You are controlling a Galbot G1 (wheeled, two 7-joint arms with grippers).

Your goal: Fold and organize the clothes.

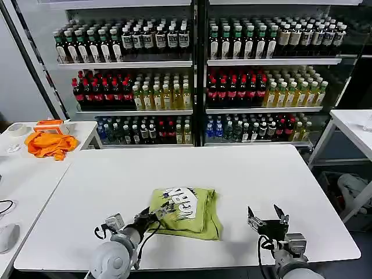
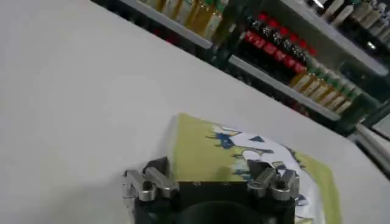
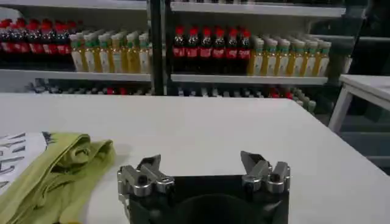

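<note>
Soft matt cotton T-shirt (image 1: 186, 212) lies on a smooth, matt white table (image 1: 244, 174).

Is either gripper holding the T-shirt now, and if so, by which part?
Nothing is held. The left gripper is open at the folded T-shirt's near-left edge; the right gripper is open over bare table.

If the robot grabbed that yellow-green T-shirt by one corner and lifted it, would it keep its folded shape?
Probably not. The T-shirt is soft cloth: its edge nearest the right gripper lies in loose, rumpled layers, so it would likely flop open. It looks light and thin, so pushing it across the smooth white table would probably bunch it, not slide it whole. The left gripper sits at its edge.
</note>
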